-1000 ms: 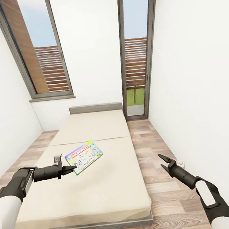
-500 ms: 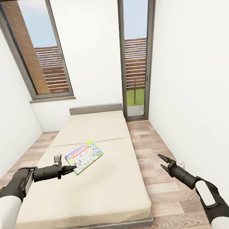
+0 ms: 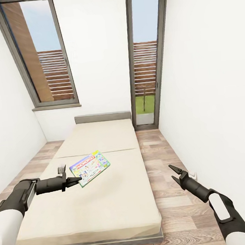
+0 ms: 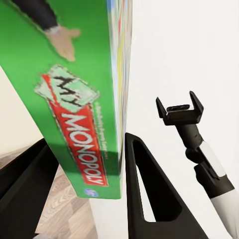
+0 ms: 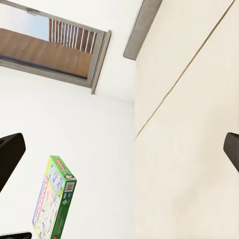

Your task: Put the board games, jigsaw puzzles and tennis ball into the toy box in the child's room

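One of the board games [image 3: 90,168], a colourful flat Monopoly box with a green edge, hangs tilted just above the bed [image 3: 107,202]. My left gripper [image 3: 76,179] is shut on its near corner. In the left wrist view the green side of the box [image 4: 74,99] sits between the two black fingers [image 4: 149,199]. My right gripper [image 3: 173,172] stands open and empty over the floor to the right of the bed. From the right wrist view the box [image 5: 52,204] shows edge-on beside the beige mattress [image 5: 189,149].
The bed has a low grey headboard [image 3: 102,116] against the far wall. A tall window [image 3: 37,52] and a glass door [image 3: 146,60] stand behind it. White walls close in on both sides, with strips of wood floor [image 3: 167,163] along the bed.
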`<state>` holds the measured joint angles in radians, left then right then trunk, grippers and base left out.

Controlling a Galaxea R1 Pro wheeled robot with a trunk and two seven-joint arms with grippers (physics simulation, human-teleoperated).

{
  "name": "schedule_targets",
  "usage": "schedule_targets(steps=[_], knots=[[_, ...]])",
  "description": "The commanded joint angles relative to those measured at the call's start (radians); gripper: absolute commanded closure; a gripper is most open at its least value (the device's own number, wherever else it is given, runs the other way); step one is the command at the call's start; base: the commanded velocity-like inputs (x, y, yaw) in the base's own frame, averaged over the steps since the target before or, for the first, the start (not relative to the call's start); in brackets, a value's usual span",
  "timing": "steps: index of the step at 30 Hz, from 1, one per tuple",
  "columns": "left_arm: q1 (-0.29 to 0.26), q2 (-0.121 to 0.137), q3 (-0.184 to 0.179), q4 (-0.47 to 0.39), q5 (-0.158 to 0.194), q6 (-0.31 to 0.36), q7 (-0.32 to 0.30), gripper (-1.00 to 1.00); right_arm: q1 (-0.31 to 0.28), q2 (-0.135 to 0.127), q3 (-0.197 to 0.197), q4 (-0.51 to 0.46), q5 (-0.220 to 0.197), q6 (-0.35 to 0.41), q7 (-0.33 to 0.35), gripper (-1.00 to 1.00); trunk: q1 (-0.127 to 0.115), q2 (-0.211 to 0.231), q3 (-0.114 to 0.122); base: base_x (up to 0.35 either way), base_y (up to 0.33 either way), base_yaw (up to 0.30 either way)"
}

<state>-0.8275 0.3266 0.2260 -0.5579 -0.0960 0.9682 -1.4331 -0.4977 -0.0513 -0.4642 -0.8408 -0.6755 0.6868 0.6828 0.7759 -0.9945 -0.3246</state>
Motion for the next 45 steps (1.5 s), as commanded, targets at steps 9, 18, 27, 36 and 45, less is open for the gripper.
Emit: schedule_targets(steps=[9, 18, 27, 36, 45], knots=[[-0.001, 0.0, 0.006, 0.0, -0.011, 0.01, -0.007, 1.0, -0.001, 0.002, -0.002, 0.0, -0.003, 0.006, 0.0, -1.0, -0.035, 0.062, 0.027, 0.0, 0.0, 0.0], [-0.001, -0.001, 0.005, 0.0, -0.011, 0.01, -0.007, 1.0, -0.001, 0.002, -0.001, 0.006, -0.003, -0.057, 0.0, -1.0, -0.069, 0.125, 0.055, 0.0, 0.0, 0.0], [-0.001, -0.001, 0.004, 0.0, -0.011, 0.009, -0.007, 1.0, -0.001, 0.001, 0.001, 0.008, 0.0, -0.066, -0.001, -1.0, -0.104, 0.188, 0.083, 0.0, 0.0, 0.0], [-0.001, -0.001, 0.004, 0.0, -0.011, 0.009, -0.007, 1.0, -0.001, -0.008, 0.002, 0.006, -0.002, -0.06, -0.071, -1.0, -0.138, 0.251, 0.112, 0.0, 0.0, 0.0], [-0.001, -0.001, 0.004, 0.0, -0.011, 0.009, -0.007, 1.0, -0.001, 0.001, 0.001, 0.006, 0.0, -0.065, -0.078, -1.0, -0.173, 0.314, 0.14, 0.0, 0.0, 0.0]])
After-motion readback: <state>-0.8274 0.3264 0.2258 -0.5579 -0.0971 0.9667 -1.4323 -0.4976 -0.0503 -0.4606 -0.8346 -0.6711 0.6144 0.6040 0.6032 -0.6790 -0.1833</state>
